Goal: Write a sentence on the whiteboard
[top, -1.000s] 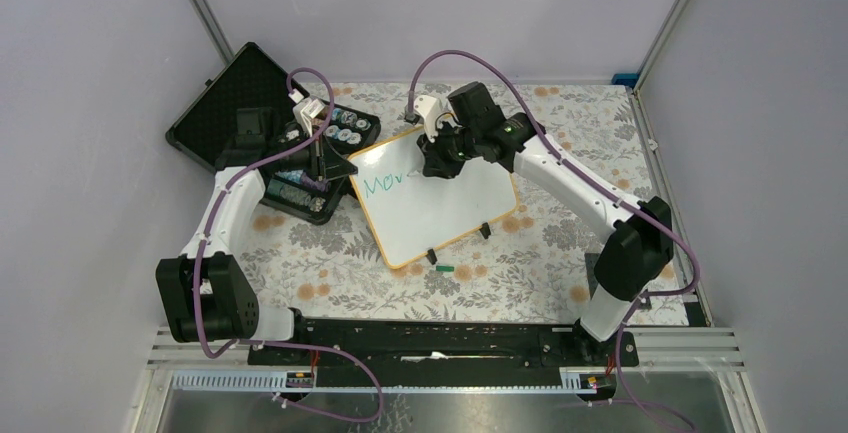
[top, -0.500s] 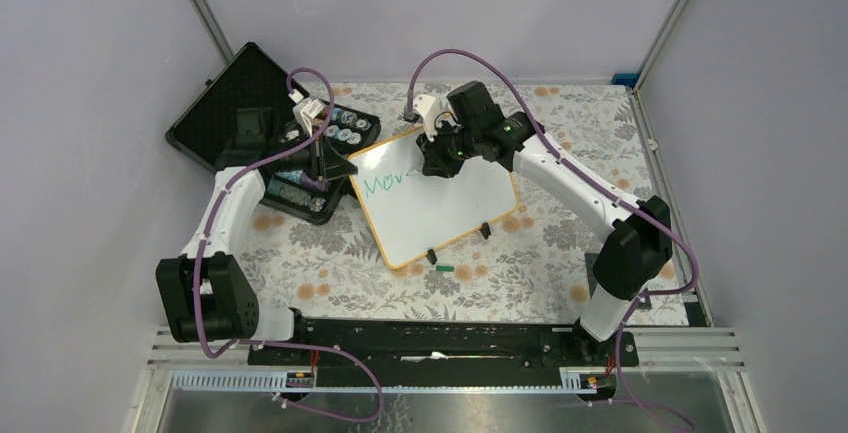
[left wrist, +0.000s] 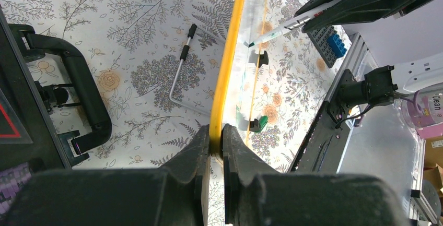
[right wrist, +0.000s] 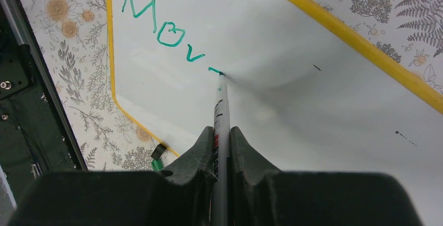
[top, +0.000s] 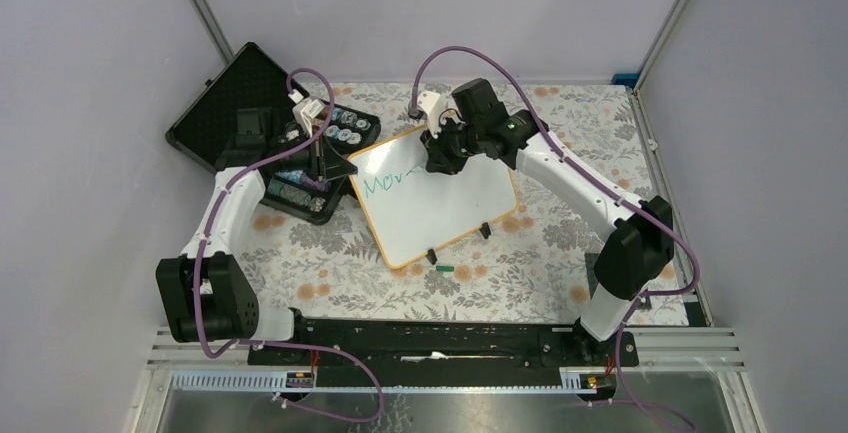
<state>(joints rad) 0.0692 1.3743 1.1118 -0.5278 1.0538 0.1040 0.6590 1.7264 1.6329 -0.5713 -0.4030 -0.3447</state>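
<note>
Whiteboard [top: 440, 208] stands tilted mid-table on the floral cloth [top: 330, 263], skewed, with its left corner pointing at the case [top: 225, 103]. Two black clip feet sit on its near edge.

Left gripper [left wrist: 215, 132]: jaws closed down on the yellow rim at the board's left edge. The wrist view shows the rim pinched between both fingers, with no gap. That edge is lifted off the cloth.

Right gripper [right wrist: 221, 132]: jaws nearly closed and clamped on the marker [right wrist: 220, 106]. The barrel runs straight out between the fingers. The tip touches the board in its upper half, about halfway along the top line.

Sentence [right wrist: 162, 27]: green ink, reads "Mov" so far, plus a short flat stroke right after the "v". The marker tip sits at the end of that stroke. The rest of the board is blank apart from a couple of small dark specks.

Other things:
- Green cap [top: 444, 268] is on the cloth just near the board, beside the left clip foot.
- A bent metal rod [left wrist: 180, 69] with black ends reaches out from behind the board, as its support leg. It shows in the left wrist view only.
- The case is open at far left with its lid back. The left arm crosses its near-right part.
</note>
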